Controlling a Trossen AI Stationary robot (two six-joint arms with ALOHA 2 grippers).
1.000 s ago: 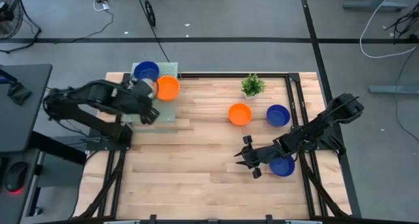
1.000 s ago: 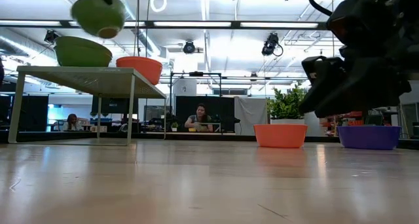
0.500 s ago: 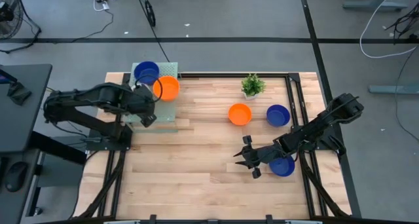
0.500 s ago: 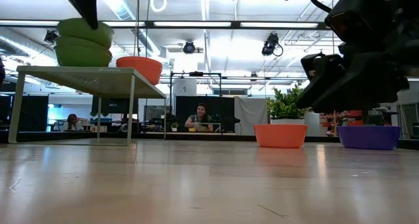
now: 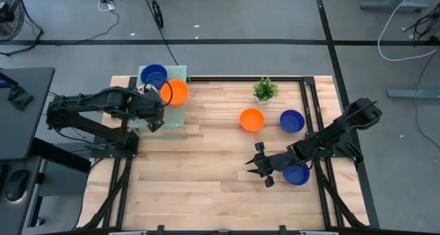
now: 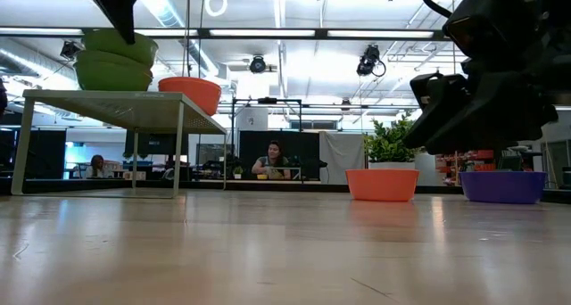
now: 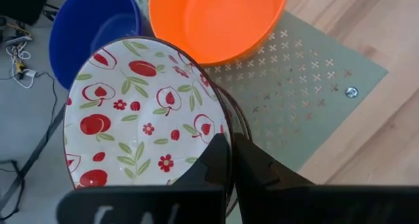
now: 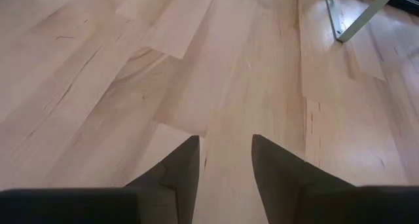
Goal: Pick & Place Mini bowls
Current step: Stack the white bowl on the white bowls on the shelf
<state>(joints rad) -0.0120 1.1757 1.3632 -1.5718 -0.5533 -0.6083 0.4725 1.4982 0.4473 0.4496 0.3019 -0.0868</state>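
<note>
My left gripper [image 7: 229, 160] is over the raised mesh shelf [image 5: 172, 118] at the table's far left, shut on a white bowl with red fruit pattern [image 7: 141, 116]. In the low view this bowl [image 6: 119, 46] shows a green outside and sits nested in a like bowl [image 6: 111, 73] on the shelf. A blue bowl [image 5: 155, 75] and an orange bowl [image 5: 177, 92] stand beside it on the shelf. My right gripper [image 5: 258, 168] hangs open over bare wood at the near right; a blue bowl [image 5: 298, 175] lies partly under its arm. My left gripper pinches the patterned bowl's rim [image 7: 222, 133], one finger inside the bowl and one outside. The fingers [image 6: 118, 6] come from above, pointing down. The bowl rests nested in the bowl beneath it, slightly tilted.
An orange bowl [image 5: 252, 119] and a blue bowl [image 5: 292, 121] stand on the table right of centre, with a small potted plant [image 5: 265, 89] behind them at the far edge. Bare wood stretches across the table's middle and near side. People sit in the room beyond.
My left gripper has moved down and slightly toward the table's left, carrying the patterned bowl from a tilted hold in the air onto the bowl standing on the shelf, where it now sits nested. The right arm has kept still.
</note>
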